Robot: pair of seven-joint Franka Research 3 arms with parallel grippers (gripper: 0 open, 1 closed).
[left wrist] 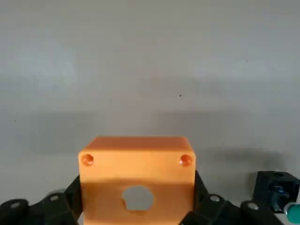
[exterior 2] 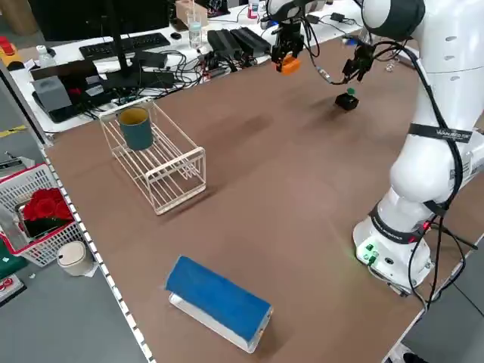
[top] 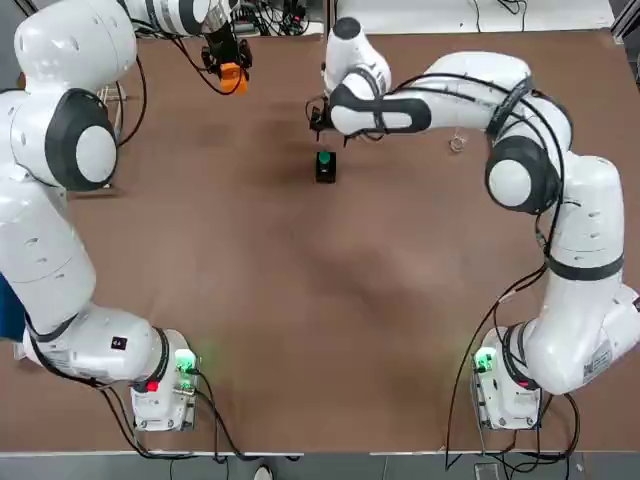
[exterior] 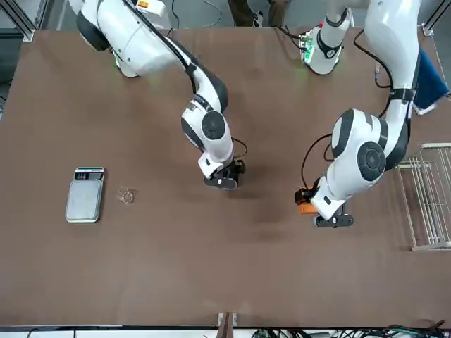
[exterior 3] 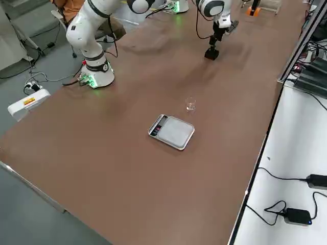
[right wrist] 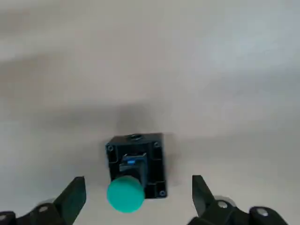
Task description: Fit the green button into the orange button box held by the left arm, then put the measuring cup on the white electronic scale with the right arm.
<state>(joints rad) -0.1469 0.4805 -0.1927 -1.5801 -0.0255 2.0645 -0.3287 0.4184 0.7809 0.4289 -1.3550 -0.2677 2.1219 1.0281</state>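
Right hand (right wrist: 136,199) hung open just above the button (right wrist: 135,171), fingers (right wrist: 70,199) spread wide to either side of it and not touching. The button sat on the counter (top: 300,300) far from the bases, near mid-width, standing upright with its green cap on top and its black square housing beneath.

Left hand (left wrist: 137,211) was closed on the box (left wrist: 137,176), held off the counter out at the far left, round mounting hole facing the camera. The hole looked clear.

Handling, my judgement: the button is a small rigid plastic part, light, not fragile. The rounded cap would likely slip or roll between flat pads; the flat housing sides are the better place to take hold, leaving the cap end free to lead into the hole. The box looked equally stiff, so expect no give on insertion; alignment must be close.

Cup (exterior 3: 190,104) stood near the scale (exterior 3: 171,131), apart from it, well off to the right. Small, clear, probably light and easily tipped.
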